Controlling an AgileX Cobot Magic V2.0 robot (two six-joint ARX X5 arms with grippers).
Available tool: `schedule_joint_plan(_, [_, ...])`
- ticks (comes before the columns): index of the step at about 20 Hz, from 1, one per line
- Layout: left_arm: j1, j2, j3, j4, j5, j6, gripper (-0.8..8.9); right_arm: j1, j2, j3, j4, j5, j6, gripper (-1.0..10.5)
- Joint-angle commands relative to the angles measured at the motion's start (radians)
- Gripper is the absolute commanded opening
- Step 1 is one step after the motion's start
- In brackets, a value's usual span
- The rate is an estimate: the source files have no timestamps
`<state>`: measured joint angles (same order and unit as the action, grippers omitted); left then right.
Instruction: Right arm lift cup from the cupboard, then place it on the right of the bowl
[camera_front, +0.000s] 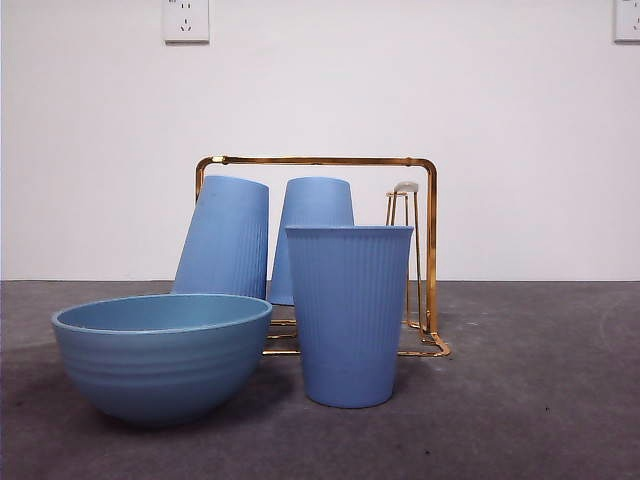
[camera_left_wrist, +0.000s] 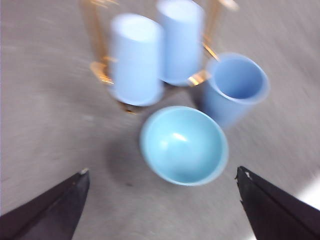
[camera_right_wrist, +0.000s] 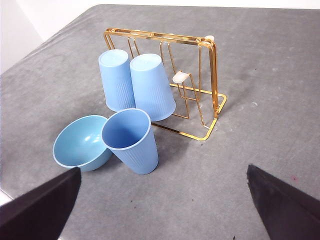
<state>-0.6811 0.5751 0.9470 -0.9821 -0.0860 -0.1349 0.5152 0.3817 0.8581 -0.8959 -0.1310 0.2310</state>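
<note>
A grey desk (camera_front: 560, 400) is seen from low down, against a white wall. At the far left, a wide light-blue bowl (camera_front: 162, 352) is set on the desk. Behind it, a gold wire cupboard (camera_front: 430, 250) carries 2 blue ribbed cups upside down on its pegs: a tilted cup (camera_front: 225, 238) and an upright one (camera_front: 315, 205). 1 peg (camera_front: 405, 190) at the right is left bare. Just right of the bowl, very near or touching it, the cup (camera_front: 348, 312) is stood upright, mouth up, in front of the cupboard.

No arm is seen in the front view. The left gripper (camera_left_wrist: 162, 205) and right gripper (camera_right_wrist: 162, 202) are held high, both with jaws spread wide and nothing held.

The placement appears finished. The cup could be tipped against the bowl if it were clipped by a jaw.
</note>
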Motion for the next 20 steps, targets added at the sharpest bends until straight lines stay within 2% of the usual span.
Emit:
schedule_joint_plan(1, [-0.005,-0.071,-0.003,0.018,-0.048,-0.084,4.68,0.006,0.002,0.015,0.014,0.002,-0.015,5.4])
schedule_joint_plan(3, [-0.005,-0.113,-0.003,0.021,-0.049,-0.095,4.66,0.006,0.002,0.015,0.014,0.005,-0.015,5.3])
schedule_joint_plan(4, [-0.005,-0.125,-0.003,0.019,-0.049,-0.095,4.09,0.006,0.002,0.015,0.012,0.008,-0.01,4.5])
schedule_joint_plan(5, [-0.005,-0.129,-0.003,0.015,-0.049,-0.095,2.04,0.006,0.002,0.015,0.009,0.008,-0.011,1.5])
schedule_joint_plan(6, [-0.005,-0.129,-0.003,0.008,-0.049,-0.096,-0.17,0.006,0.002,0.015,0.008,0.01,-0.011,0.0])
schedule_joint_plan(7, [-0.005,-0.129,-0.003,0.009,-0.05,-0.097,0.17,0.006,0.002,0.015,0.011,0.017,-0.011,0.2])
schedule_joint_plan(20, [0.012,-0.132,-0.008,0.035,-0.048,-0.095,0.2,0.006,0.002,0.015,0.013,0.027,-0.011,0.2])
